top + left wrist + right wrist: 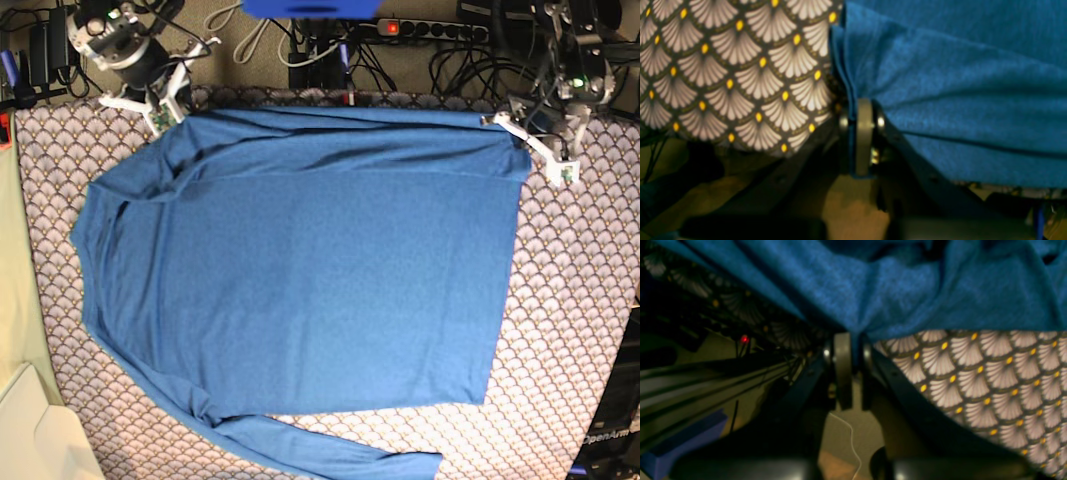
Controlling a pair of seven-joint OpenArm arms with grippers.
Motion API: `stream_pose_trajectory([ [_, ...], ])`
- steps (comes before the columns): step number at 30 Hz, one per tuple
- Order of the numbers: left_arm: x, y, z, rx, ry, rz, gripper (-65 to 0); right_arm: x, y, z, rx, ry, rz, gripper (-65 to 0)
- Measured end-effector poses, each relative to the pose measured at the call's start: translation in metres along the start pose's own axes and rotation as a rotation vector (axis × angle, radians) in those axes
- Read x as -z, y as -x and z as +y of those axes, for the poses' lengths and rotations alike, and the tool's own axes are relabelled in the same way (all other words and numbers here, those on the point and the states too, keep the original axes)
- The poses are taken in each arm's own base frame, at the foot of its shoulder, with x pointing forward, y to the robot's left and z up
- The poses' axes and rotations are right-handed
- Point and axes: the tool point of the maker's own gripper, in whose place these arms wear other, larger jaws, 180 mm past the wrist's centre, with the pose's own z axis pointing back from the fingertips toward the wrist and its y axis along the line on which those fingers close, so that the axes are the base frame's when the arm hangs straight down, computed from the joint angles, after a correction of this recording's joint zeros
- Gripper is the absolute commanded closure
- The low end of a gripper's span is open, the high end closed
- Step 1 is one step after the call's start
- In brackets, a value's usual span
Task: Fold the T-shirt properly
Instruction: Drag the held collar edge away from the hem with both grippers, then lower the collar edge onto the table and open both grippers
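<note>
Left gripper (858, 113) pinched tight on a layered edge of the plain medium-blue knit long-sleeved T-shirt (300, 270). Right gripper (848, 351) likewise clamped on the fabric bunching just above its jaws. Between both grippers, its far edge stretched above the fan-patterned grey tablecloth with yellow dots (580, 300).

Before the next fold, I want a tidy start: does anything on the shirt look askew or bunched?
Mostly flat. The T-shirt is rippled along its far edge, stretched between the left gripper and right gripper, each pinching it. The near sleeve trails off to the cloth's front edge.
</note>
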Motion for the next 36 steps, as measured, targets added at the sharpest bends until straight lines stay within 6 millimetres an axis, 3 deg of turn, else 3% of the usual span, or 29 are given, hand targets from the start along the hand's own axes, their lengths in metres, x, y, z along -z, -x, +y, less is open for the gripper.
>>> stream_pose_trajectory([
  [6, 0.002, -0.020, -0.004, -0.001, 0.009, -0.027, -0.4, 0.000, -0.004, -0.001, -0.004, 0.004, -0.011, 0.0],
  [15, 0.003, -0.049, -0.008, -0.008, 0.014, -0.085, -0.4, 0.009, -0.028, -0.016, -0.025, 0.035, -0.043, 0.0],
  [20, 0.013, -0.062, -0.007, -0.031, 0.020, -0.094, -0.4, 0.019, -0.054, -0.038, -0.064, 0.074, -0.040, 0.0],
  [25, 0.028, -0.062, -0.005, -0.061, 0.020, -0.064, -0.4, 0.035, -0.068, -0.041, -0.147, 0.053, -0.013, 0.0],
  [30, 0.032, -0.089, -0.007, -0.075, 0.031, -0.110, -0.4, 0.048, -0.083, -0.050, -0.168, 0.058, -0.014, 0.0],
  [36, 0.036, -0.107, -0.011, -0.085, 0.041, -0.132, -0.4, 0.067, -0.090, -0.057, -0.204, 0.046, 0.003, 0.0],
])
